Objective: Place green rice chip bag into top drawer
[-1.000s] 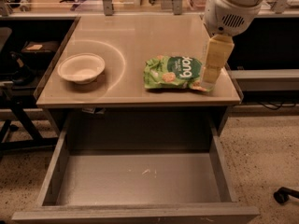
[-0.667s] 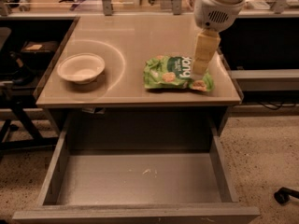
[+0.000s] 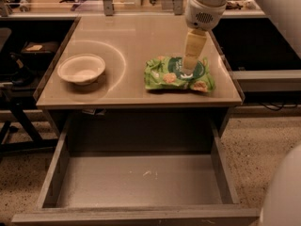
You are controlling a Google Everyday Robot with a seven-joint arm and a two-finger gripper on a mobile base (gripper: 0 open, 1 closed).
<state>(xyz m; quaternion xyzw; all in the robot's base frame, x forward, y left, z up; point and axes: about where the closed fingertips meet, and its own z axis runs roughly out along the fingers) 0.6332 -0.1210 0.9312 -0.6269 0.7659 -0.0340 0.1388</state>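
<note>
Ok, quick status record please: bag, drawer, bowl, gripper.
bag: lying flat on the table, right side; not yet in the drawer
drawer: pulled open below the table's front edge
bowl: on the table, left side, apart from the bag
gripper: pointing down over the bag's middle; contact unclear

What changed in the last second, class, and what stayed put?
The tool slid across the picture toward the white round bowl, from the edge of the crinkly green rice chip bag to over its middle. Bag, bowl and open grey metal drawer stayed put.
</note>
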